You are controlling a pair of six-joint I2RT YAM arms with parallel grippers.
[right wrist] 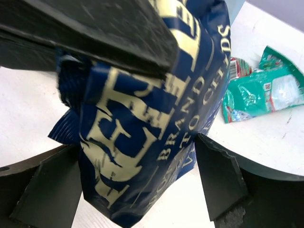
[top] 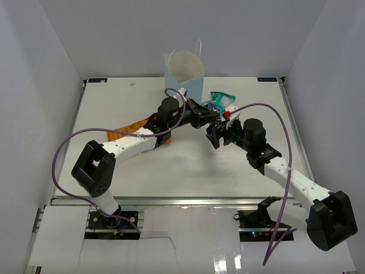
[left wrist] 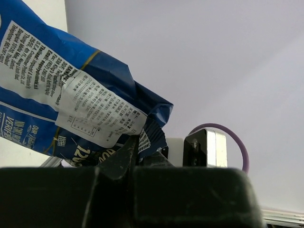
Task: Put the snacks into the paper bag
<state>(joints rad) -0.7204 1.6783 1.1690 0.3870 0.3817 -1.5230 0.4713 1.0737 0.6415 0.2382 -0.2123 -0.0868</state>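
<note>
While tight on the dark blue packet (right wrist: 156, 118), left pincer (left wrist: 135, 145); right pincer (right wrist: 135, 178) released astride it, teal pouch (right wrist: 266, 92) just beyond.

White arms (top: 134, 144), black joints (top: 94, 168) — looping purple cables (top: 55, 165).

Bright, even, diffuse light leaves only faint soft shadows on the flat white table (top: 188, 171). Glare streaks the glossy white sheet (top: 228, 254) below its near edge. Print on the crinkly dark blue packet (left wrist: 61, 90) reads sharp close up.
</note>
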